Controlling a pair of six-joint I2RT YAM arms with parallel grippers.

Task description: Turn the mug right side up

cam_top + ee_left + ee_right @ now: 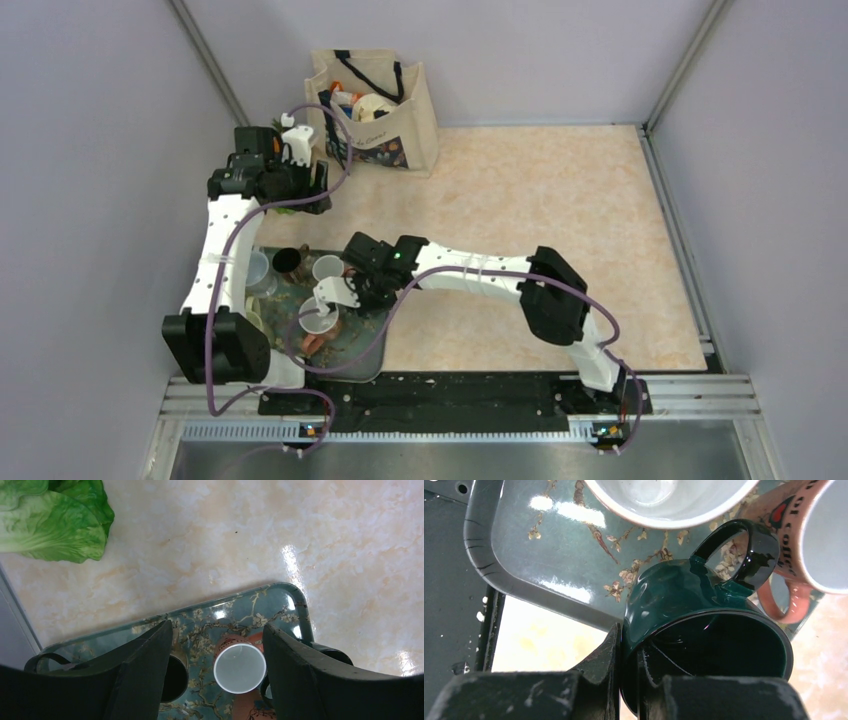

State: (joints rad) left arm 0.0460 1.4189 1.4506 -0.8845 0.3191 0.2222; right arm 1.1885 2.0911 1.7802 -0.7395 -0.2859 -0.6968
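The dark green mug with a black glossy handle is tilted over the right edge of the floral tray, its opening facing my right wrist camera. My right gripper is shut on its rim, one finger inside and one outside. In the top view the right gripper is over the tray's right edge and hides the mug. My left gripper is open and empty, raised above the tray's far end; in its wrist view the gripper frames cups far below.
On the tray stand a pink mug with a white inside, a dark cup, a white-rimmed cup and a clear cup. A lettuce leaf lies beyond the tray. A tote bag stands at the back.
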